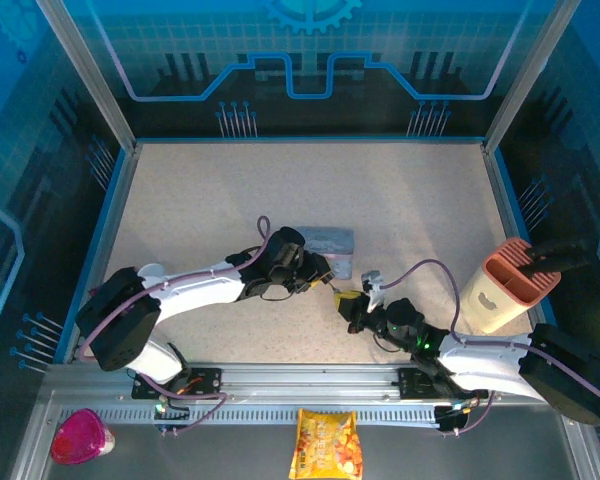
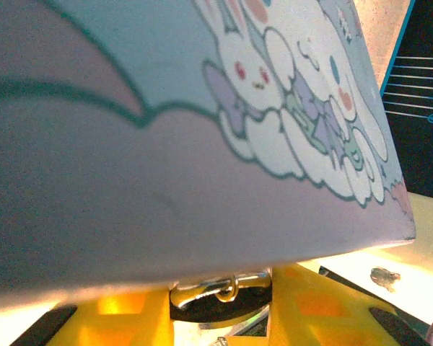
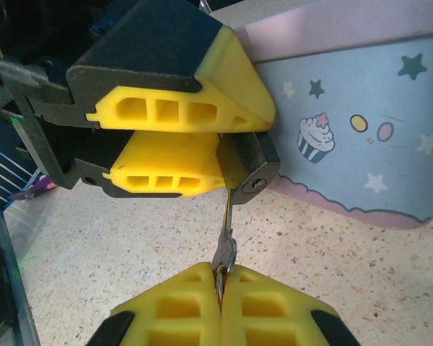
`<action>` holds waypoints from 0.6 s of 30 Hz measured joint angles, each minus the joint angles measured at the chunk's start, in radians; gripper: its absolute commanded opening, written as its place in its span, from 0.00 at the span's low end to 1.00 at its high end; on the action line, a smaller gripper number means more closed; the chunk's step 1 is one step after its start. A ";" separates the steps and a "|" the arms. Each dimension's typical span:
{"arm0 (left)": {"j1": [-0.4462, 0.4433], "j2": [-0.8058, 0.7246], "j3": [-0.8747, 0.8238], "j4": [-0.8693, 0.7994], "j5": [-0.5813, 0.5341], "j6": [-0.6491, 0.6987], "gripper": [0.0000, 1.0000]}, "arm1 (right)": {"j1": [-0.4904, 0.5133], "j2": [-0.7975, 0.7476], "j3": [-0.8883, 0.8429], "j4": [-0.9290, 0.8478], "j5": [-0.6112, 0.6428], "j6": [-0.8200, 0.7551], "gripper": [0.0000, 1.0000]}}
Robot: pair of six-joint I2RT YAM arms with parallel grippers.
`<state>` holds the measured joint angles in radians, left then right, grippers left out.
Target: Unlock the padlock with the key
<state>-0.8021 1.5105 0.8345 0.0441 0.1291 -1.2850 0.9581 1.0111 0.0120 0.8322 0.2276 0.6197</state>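
Padlock (image 3: 249, 169) clamped in left fingers (image 3: 180, 108), key (image 3: 226, 249) pinched between right fingers (image 3: 180, 313), above speckled beige table (image 3: 94, 238), blue walls (image 1: 310, 60) around

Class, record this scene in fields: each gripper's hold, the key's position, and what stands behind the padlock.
Left gripper: shut on the padlock
Right gripper: shut on the key
Key position: tip meets the padlock's lower edge by the keyhole; insertion unclear
Behind padlock: pale blue cartoon tin, on the table
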 measured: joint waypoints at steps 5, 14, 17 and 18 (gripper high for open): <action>0.000 -0.006 -0.008 0.010 0.000 -0.003 0.09 | -0.012 -0.013 0.000 -0.002 -0.004 0.000 0.00; 0.002 -0.027 -0.030 0.024 0.008 -0.025 0.08 | -0.039 -0.080 0.000 -0.031 -0.026 -0.001 0.00; 0.002 -0.029 -0.037 0.039 0.008 -0.026 0.08 | -0.043 -0.093 0.000 -0.039 -0.031 -0.004 0.00; 0.003 -0.030 -0.038 0.044 0.009 -0.027 0.08 | -0.043 -0.095 0.000 -0.040 -0.035 -0.004 0.00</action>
<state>-0.7994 1.4807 0.7967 0.0879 0.1383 -1.3121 0.9150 0.9161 0.0120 0.7918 0.1925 0.6155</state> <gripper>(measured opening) 0.292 0.060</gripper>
